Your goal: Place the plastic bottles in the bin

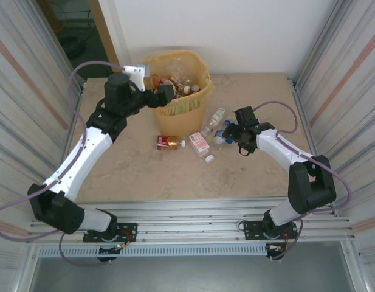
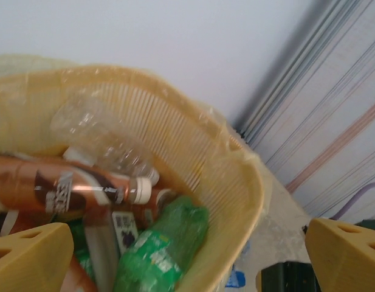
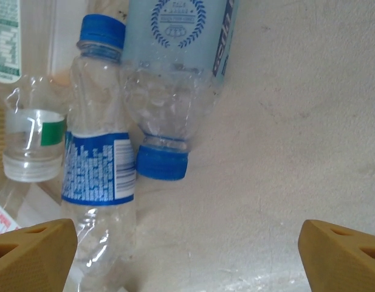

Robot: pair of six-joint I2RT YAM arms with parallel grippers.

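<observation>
Nearest the arm bases, the beige table [image 1: 132,176] holds what is left to do: about five small plastic bottles lie loose in a cluster between the arms and the bin. A red-labelled bottle [image 1: 168,142] lies on its side to the left. Just beside it is a clear bottle with a pink-and-white label [image 1: 200,145]. To the right are two blue-capped bottles and, a little farther back, a clear bottle with a green label [image 1: 217,115]. The right gripper [image 1: 231,131] hovers low at the blue-capped pair with its jaws spread wide and nothing between them. Its wrist camera shows the crumpled clear bottle with a dark blue label [image 3: 99,164] and the pale-blue-labelled bottle [image 3: 175,91] lying side by side just ahead of the fingers [image 3: 35,246], not yet gripped. Farther back stands the tapered orange-yellow plastic bin [image 1: 181,106] with its yellow liner. It is already well filled, and a brown bottle [image 2: 65,188], a green bottle [image 2: 163,249] and a clear crushed bottle [image 2: 102,137] are heaped inside. The left gripper [image 1: 167,94] hangs above its rim, jaws fully apart and empty. I judge most of the job done, with the table cluster remaining.
</observation>
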